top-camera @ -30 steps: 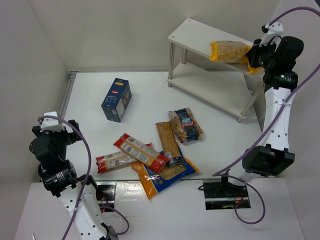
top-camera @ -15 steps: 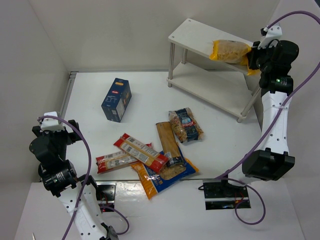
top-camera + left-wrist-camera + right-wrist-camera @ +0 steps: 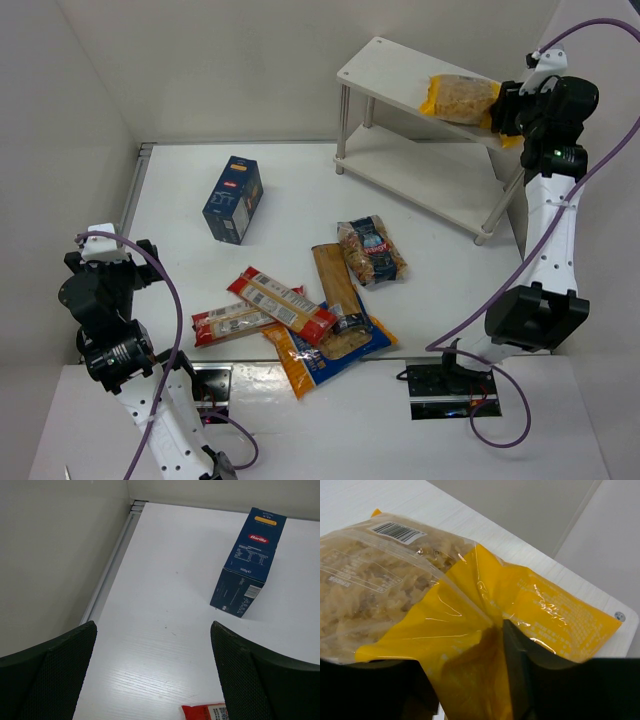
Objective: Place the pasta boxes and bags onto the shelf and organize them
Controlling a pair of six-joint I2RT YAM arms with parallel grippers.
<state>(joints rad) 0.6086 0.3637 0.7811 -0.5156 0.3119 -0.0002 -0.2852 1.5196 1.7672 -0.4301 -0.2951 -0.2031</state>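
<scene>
A large yellow pasta bag (image 3: 462,99) lies on the right end of the top tier of the white shelf (image 3: 385,68). My right gripper (image 3: 503,108) is at the bag's right end. In the right wrist view its fingers stand apart around the bag's yellow film end (image 3: 470,630), and the gripper (image 3: 465,680) is open. The dark blue pasta box (image 3: 233,198) lies on the table at the left and also shows in the left wrist view (image 3: 248,560). My left gripper (image 3: 152,645) hangs open over bare table, holding nothing.
A heap lies mid-table: two red-and-white spaghetti packs (image 3: 282,305), an orange-and-blue bag (image 3: 325,350), a long tan pack (image 3: 335,290) and a small clear blue-labelled bag (image 3: 371,250). One red pack corner (image 3: 205,712) shows near my left fingers. Walls close in at the left and back.
The right gripper's jaws have spread apart around the yellow bag's end. The bag is still on the top tier. The left arm has not moved.
</scene>
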